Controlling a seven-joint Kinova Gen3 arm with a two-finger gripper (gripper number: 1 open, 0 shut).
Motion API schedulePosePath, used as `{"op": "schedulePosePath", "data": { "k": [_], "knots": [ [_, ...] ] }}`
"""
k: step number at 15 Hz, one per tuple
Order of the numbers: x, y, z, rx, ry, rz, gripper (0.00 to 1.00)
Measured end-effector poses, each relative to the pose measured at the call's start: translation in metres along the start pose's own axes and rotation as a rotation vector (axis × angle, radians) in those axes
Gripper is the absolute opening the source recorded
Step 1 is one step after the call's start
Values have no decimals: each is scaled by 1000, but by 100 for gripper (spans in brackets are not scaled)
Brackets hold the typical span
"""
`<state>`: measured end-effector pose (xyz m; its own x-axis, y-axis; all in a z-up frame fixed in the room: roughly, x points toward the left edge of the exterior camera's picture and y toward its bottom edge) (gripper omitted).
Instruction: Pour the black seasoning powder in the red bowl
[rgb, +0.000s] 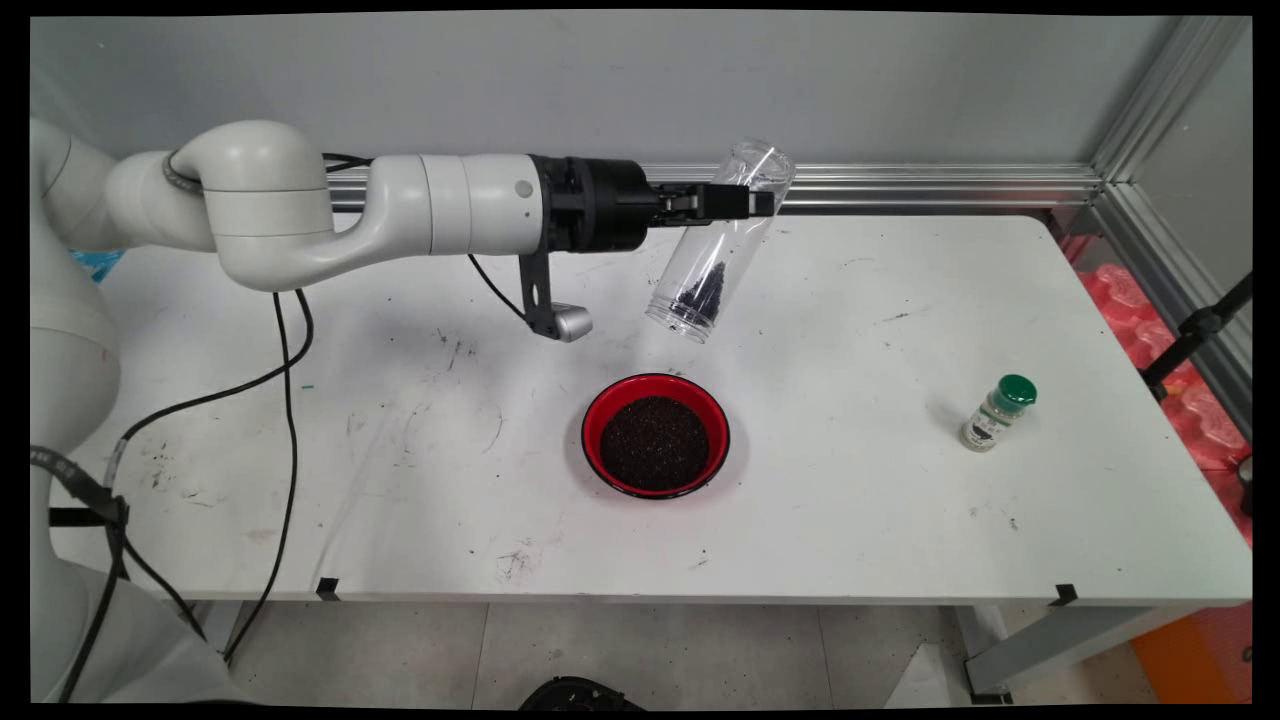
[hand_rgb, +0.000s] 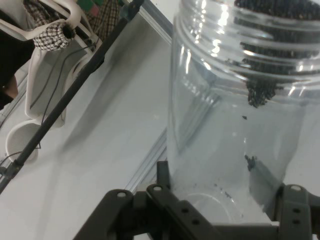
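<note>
Above the white counter (rgb: 850, 520), toward its far side, your black two-finger gripper (rgb: 748, 201) is pinching a clear cylindrical plastic jar (rgb: 722, 245) near the jar's closed base. You will see in the main view that the arm reaches in level from the left and that the jar hangs tilted, base up and to the right, open threaded mouth down and to the left. A clump of dark granules (rgb: 708, 285) sits inside the jar just short of the mouth. From the hand view you can confirm one finger on each side of the jar wall (hand_rgb: 220, 150), with more granules (hand_rgb: 260, 92) gathered along the threaded neck and a few specks stuck lower on the wall.

Below the jar's mouth, and apart from it, a round red bowl (rgb: 597, 420) stands on the counter, filled with the same dark granules. Well to your right of the bowl a small clear spice bottle with a green cap (rgb: 997, 413) stands alone, leaning slightly. Black cables (rgb: 290, 400) hang from the arm across the counter's left part.
</note>
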<state>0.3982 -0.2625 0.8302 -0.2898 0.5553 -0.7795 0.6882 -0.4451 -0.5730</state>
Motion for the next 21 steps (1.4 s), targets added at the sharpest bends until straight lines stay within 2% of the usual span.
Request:
{"op": "schedulePosePath", "data": {
  "k": [10, 15, 21],
  "knots": [
    [-1, 2, -1, -11, 7, -38, 0],
    [-2, 4, -2, -30, 15, -107, 0],
    [-8, 9, -1, -72, 26, -222, 0]
  ]
}}
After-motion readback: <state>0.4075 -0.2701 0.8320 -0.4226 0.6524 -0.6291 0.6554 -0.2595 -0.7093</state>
